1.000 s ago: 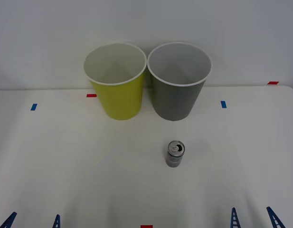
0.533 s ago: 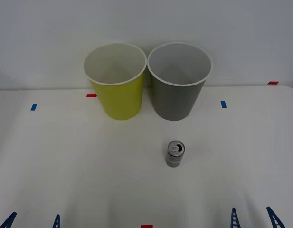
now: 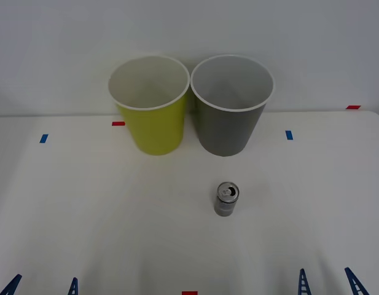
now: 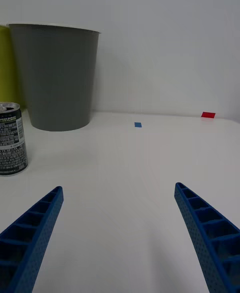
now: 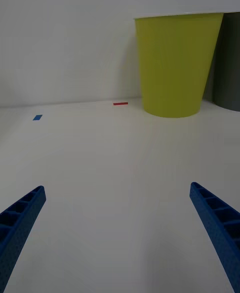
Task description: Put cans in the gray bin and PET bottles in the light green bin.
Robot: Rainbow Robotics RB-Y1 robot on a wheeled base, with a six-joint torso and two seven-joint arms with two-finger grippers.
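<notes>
Nothing has moved since the earlier frames: the can, both bins and the blue fingertips at the near edge sit exactly where they were.

The can (image 3: 226,199) stands upright on the white worktop (image 3: 85,203), its long axis vertical and its pull-tab top facing up. It is near the middle, a little to the robot's right, and well apart from the gray bin (image 3: 231,107) behind it. The light green bin (image 3: 150,107) stands just beside the gray one, on its left, their rims nearly touching.

The right hand (image 3: 324,283) waits at the near edge of the worktop, spread wide and holding nothing. In the right wrist view its two fingers (image 4: 30,228) sit at the corners, with the can (image 4: 11,139) ahead and off to the robot's left of the gap between them. The left hand (image 3: 42,286) is likewise wide open and empty at the near left edge, facing the light green bin (image 5: 177,65).

Judging by the layout, the right hand is the nearer one to the can. It would need to go forward and shift leftward so the upright can falls between its fingers. No PET bottle is on the worktop, so the can looks like the only item to sort.
</notes>
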